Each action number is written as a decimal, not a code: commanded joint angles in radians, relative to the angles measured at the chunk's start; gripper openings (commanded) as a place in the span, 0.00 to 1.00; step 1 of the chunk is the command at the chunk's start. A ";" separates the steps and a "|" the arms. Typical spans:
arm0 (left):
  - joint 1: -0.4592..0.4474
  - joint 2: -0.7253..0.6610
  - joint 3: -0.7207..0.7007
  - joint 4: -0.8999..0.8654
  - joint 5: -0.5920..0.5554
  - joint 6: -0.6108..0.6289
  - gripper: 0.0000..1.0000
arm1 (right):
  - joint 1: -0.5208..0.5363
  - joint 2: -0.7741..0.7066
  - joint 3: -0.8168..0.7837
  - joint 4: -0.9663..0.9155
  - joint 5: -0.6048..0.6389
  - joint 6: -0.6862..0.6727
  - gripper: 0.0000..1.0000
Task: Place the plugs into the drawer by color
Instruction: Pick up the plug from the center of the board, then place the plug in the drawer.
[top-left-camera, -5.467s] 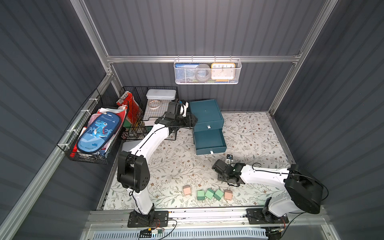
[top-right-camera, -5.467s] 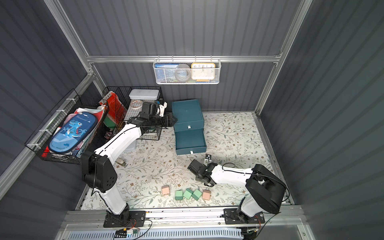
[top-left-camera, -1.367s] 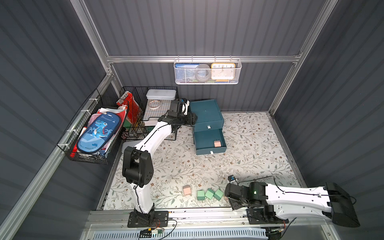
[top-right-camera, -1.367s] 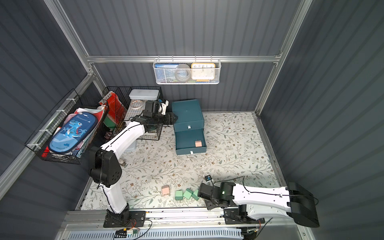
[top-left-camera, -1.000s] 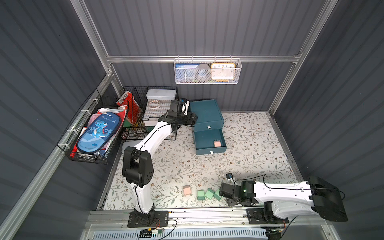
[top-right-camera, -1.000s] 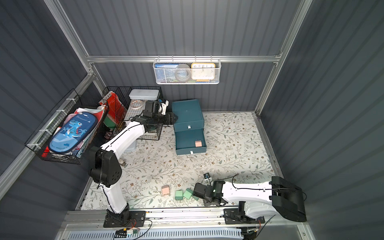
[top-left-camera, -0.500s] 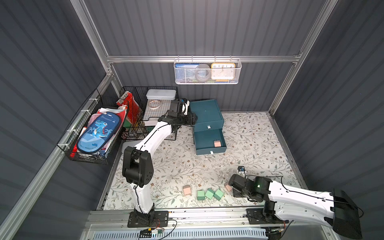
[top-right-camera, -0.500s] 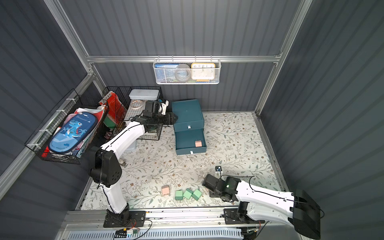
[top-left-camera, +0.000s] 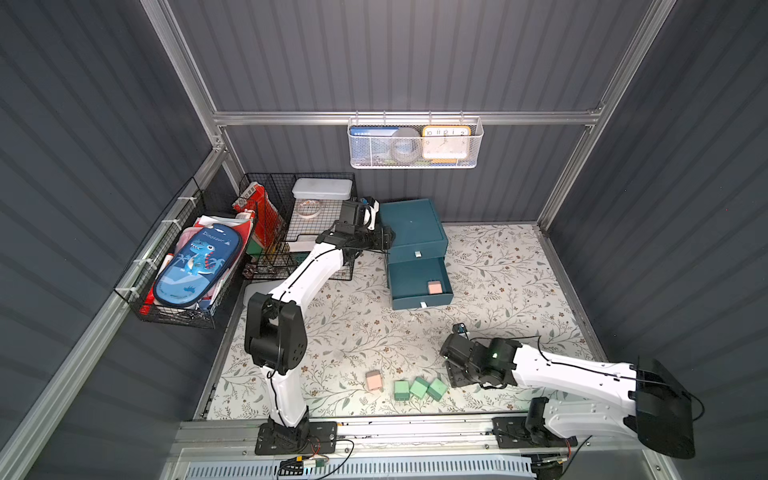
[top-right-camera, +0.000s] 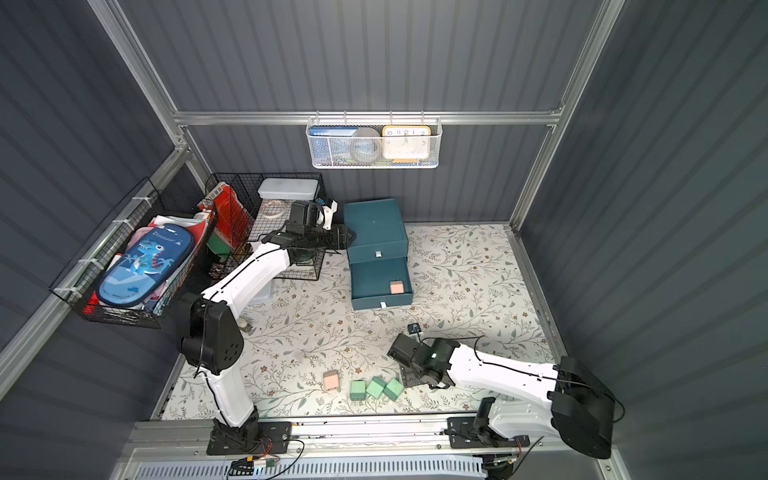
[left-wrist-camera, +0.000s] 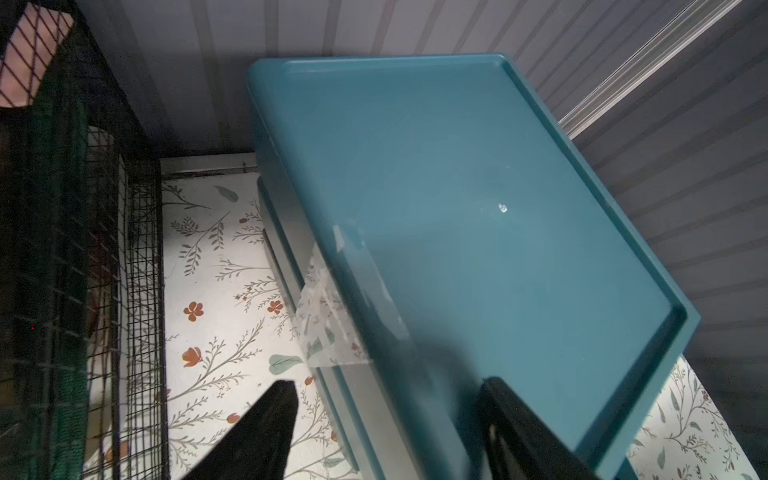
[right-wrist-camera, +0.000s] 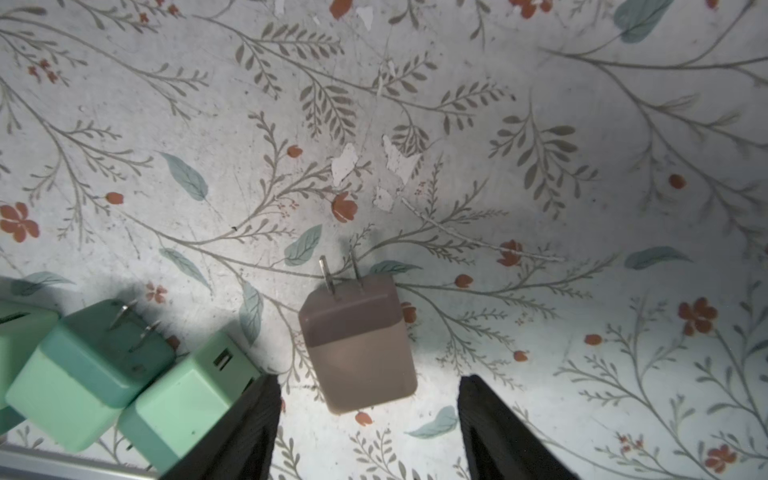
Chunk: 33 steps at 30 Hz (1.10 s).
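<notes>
Plug (right-wrist-camera: 357, 349), pink, lies on the mat (right-wrist-camera: 540, 166) under the spread, empty jaws of the right gripper (right-wrist-camera: 368, 380), beside green plugs (right-wrist-camera: 183, 395). Light, hard, slick: probably best pinched across its flat sides, clear of the prongs (right-wrist-camera: 340, 274). Left gripper (left-wrist-camera: 390, 384) straddles the cabinet (left-wrist-camera: 478, 208) edge, jaws apart.

Finding: a purpose-built robot test cell in a laboratory, not a lived-in room. Evidence: dark grey ribbed wall panels (top-left-camera: 415, 54) held in a bare aluminium extrusion frame (top-left-camera: 291, 118); two white-and-black robot arms (top-left-camera: 307, 274) bolted to a metal rail (top-left-camera: 415, 424) at the front edge; a floral-printed table covering (top-left-camera: 498, 266); black wire baskets (top-left-camera: 174, 318) and a white mesh wall basket (top-left-camera: 361, 154) stocked with household props.
</notes>
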 joint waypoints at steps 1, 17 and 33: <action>-0.003 -0.015 -0.025 -0.049 0.009 0.009 0.74 | -0.010 0.033 -0.013 0.057 -0.018 -0.029 0.72; -0.003 -0.006 -0.025 -0.051 0.008 0.010 0.74 | -0.014 0.136 -0.058 0.111 0.015 0.026 0.49; -0.002 -0.015 -0.029 -0.049 0.011 0.010 0.74 | -0.217 0.168 0.514 -0.040 0.051 -0.215 0.35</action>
